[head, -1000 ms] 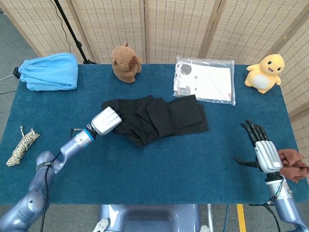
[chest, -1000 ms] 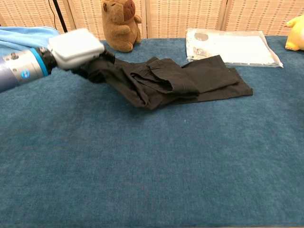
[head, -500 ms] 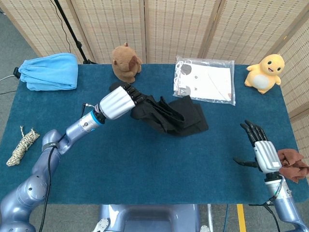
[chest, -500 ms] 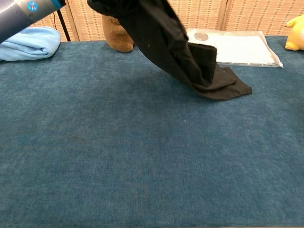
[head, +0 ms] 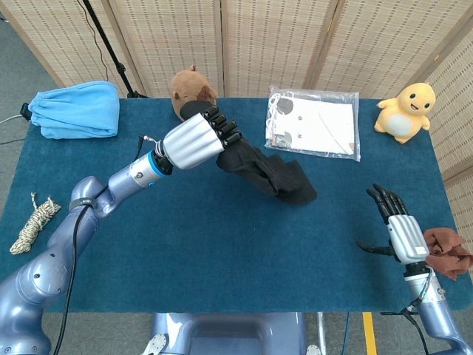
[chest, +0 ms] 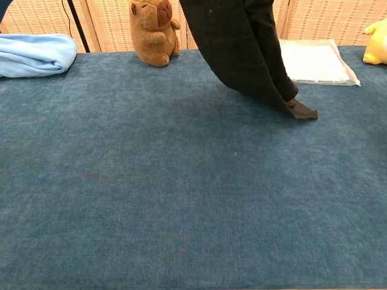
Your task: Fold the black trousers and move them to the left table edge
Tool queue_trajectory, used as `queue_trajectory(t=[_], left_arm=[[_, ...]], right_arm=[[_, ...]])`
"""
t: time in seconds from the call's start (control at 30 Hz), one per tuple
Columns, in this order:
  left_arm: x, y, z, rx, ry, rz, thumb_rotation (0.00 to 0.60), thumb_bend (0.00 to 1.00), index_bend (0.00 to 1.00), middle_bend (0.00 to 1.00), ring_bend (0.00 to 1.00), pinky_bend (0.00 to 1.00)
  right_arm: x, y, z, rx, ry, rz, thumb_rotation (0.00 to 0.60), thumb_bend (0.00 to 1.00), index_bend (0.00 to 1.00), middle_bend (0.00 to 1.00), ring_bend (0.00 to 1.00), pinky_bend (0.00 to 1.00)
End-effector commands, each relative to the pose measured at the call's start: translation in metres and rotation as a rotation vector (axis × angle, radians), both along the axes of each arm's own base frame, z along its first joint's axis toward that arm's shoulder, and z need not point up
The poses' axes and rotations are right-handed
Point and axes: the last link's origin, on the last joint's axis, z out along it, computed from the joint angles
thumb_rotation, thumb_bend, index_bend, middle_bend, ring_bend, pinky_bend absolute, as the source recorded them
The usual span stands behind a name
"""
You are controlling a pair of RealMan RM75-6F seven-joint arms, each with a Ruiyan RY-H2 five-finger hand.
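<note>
The black trousers (head: 270, 175) hang from my left hand (head: 196, 140), which grips one end of them high above the table middle. Their lower end still touches the blue table top (head: 222, 244) on the right of centre. In the chest view the trousers (chest: 245, 48) drape down from the top edge, with one corner resting on the cloth; the left hand is out of that frame. My right hand (head: 395, 225) hovers open near the right front table edge, fingers apart, holding nothing.
A brown plush animal (head: 191, 92) sits at the back, just behind the left hand. A clear plastic packet (head: 314, 122) lies at the back right, a yellow plush (head: 405, 111) at the far right corner. Light blue cloth (head: 77, 109) back left, rope bundle (head: 33, 222) at left edge, brown rag (head: 447, 251) right.
My left hand has risen and moved right and back with the trousers, lifting them from a flat heap to a hanging drape. The right hand has stayed put.
</note>
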Motion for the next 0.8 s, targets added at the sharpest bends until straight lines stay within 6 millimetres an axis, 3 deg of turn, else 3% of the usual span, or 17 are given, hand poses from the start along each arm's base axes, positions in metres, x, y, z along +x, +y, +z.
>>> queue_trajectory(t=[0.03,0.23,0.53,0.8], left_arm=[[0.004,-0.001,0.0,-0.005,0.006,-0.008,0.6,0.53,0.82,0.64,0.72,0.63],[-0.02,-0.008,-0.001,-0.04,0.047,0.0,0.6,0.53,0.82,0.64,0.72,0.63],[-0.098,-0.031,0.005,-0.165,0.092,0.079,0.6,0.52,0.82,0.64,0.72,0.63],[-0.145,-0.048,0.001,-0.245,0.119,0.155,0.6,0.52,0.82,0.64,0.72,0.63]], right_arm=[[0.0,-0.001,0.001,-0.004,0.0,-0.003,0.6,0.0,0.0,0.0,0.0,0.0],[-0.002,-0.001,-0.001,0.003,0.003,-0.008,0.6,0.0,0.0,0.0,0.0,0.0],[0.0,-0.001,-0.007,0.019,0.016,-0.004,0.6,0.0,0.0,0.0,0.0,0.0],[0.002,-0.001,-0.012,0.032,0.028,-0.003,0.6,0.0,0.0,0.0,0.0,0.0]])
